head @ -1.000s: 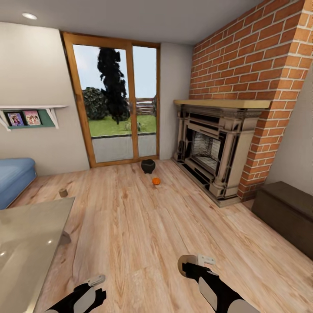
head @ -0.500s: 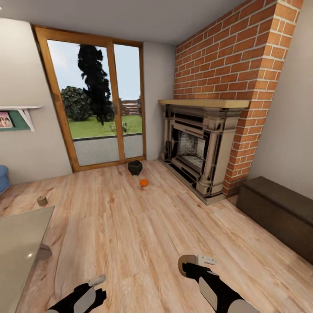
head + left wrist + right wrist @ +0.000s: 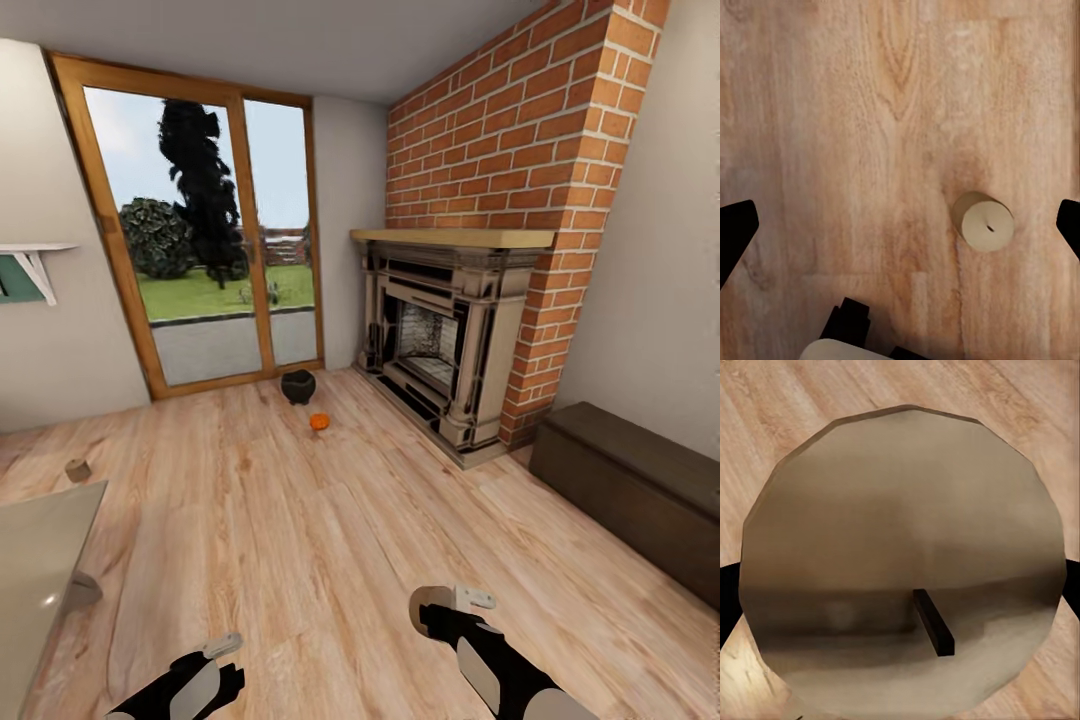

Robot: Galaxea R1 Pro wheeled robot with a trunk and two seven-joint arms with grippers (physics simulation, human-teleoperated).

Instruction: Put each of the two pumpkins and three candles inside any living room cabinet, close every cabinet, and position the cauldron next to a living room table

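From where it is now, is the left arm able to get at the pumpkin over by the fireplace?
Probably not. The pumpkin lies far across the floor beside the cauldron, while the left gripper hangs close to the robot; the base would need to drive nearer.

The whole head view has been swung to the right. The fireplace [image 3: 440,340] is now seen nearer the picture's middle, the sofa has been lost from sight, and more of the cabinet [image 3: 630,490] beside the fireplace is shown.

A home living room is shown: a brick fireplace [image 3: 440,340] with a mantel, a wood-framed glass door [image 3: 200,230] onto a garden, and plank flooring [image 3: 300,520].
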